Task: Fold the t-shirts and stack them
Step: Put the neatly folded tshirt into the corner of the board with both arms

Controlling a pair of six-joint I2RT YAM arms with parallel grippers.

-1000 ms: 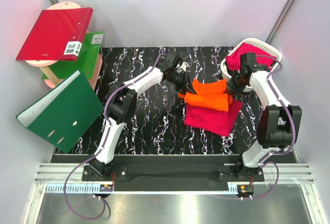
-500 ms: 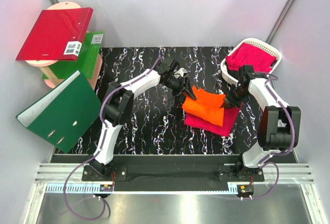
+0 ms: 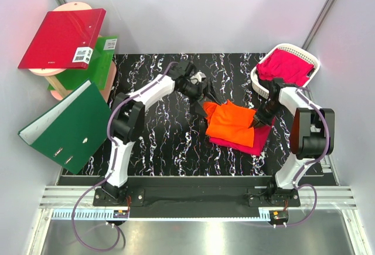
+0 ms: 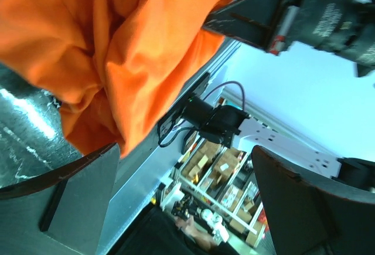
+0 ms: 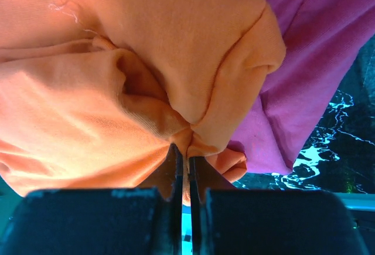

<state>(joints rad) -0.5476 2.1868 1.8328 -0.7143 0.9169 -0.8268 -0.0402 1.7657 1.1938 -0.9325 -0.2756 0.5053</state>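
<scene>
Bright, even light, faint shadows; the orange t-shirt point(image 4: 117, 44) looks slightly soft up close.

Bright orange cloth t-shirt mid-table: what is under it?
A folded magenta-pink cloth t-shirt lies under the bright orange cloth t-shirt; only its near and right-hand edges show. Its middle is covered, so anything else beneath cannot be seen.

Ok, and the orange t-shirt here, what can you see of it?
The orange t-shirt is bright orange soft knit cloth, folded into a rough, rumpled rectangle with bunched folds. It lies on top of a folded magenta t-shirt on the black marbled table, covering most of it. The right gripper is shut on a pinch of its right edge. The left gripper stands open at its far-left corner, not gripping it.
</scene>
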